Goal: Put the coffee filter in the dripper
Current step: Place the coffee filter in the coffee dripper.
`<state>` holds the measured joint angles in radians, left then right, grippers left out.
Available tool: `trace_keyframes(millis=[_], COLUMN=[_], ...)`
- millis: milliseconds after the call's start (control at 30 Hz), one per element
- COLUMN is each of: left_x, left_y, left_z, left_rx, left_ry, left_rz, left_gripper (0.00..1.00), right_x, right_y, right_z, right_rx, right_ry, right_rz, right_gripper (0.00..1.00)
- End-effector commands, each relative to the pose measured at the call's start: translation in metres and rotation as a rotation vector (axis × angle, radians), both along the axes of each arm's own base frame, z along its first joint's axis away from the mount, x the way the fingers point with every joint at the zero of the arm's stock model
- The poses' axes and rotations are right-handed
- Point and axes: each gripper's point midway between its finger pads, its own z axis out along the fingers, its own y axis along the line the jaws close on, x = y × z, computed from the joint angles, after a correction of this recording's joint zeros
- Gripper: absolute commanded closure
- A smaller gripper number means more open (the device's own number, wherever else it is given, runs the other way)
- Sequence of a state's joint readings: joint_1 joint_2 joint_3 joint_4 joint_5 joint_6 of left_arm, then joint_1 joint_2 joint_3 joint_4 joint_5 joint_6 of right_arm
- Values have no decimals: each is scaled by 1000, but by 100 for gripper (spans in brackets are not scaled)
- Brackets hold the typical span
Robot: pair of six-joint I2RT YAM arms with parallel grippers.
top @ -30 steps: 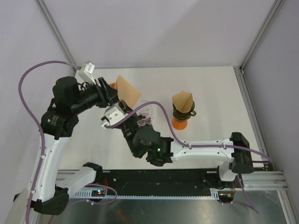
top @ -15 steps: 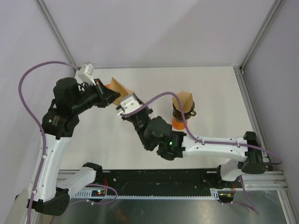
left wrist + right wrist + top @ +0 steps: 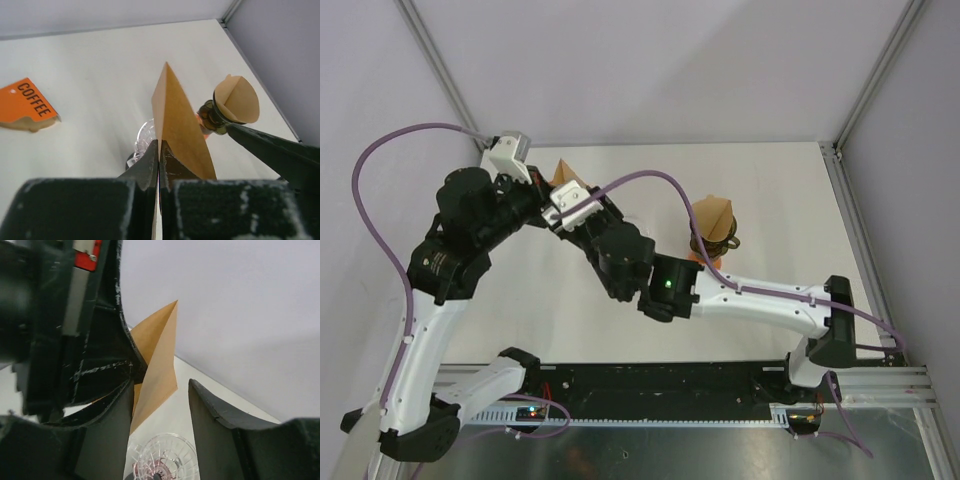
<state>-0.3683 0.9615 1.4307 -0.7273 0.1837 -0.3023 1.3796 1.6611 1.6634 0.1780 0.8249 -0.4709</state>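
Soft, even light is falling from above across the overhead view, leaving the tabletop [image 3: 770, 190] looking pale and bright, with only faint, blurred-edged shadows lying on it. In the left wrist view the left claw [image 3: 159, 150] is sitting dark and out of focus at 6 o'clock, while the coffee filter [image 3: 177, 125] is showing crisp and warmly lit, and the glass dripper [image 3: 144, 140] behind it is smearing softly. In the right wrist view the wall [image 3: 240, 300] is showing bright and flat toward 2 o'clock, and the right claw [image 3: 160, 395] is looming black and blurred at 6 o'clock.
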Motion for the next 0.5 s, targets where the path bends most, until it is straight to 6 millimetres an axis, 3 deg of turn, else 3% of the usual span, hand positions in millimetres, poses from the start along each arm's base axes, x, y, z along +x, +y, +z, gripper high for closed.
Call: trace_keyframes(millis=[0,133,300,467], left_x=[3,3,2,4], left_y=[21,23,23,22], left_z=[29,33,37,39], left_rx=[84,95,82,79], left_ry=[-147,-163,-168,-177], left_rz=[91,106,107,106], left_gripper=[100,100,100,100], right_x=[20,27,43,53], right_y=[1,7,-2,13], right_z=[2,-4,-13,-26], right_rx=[28,15,29,103], right_ry=[56,66,90,176], right_rz=[-57,-97,-189,-80], right_gripper=[48,48,49,51])
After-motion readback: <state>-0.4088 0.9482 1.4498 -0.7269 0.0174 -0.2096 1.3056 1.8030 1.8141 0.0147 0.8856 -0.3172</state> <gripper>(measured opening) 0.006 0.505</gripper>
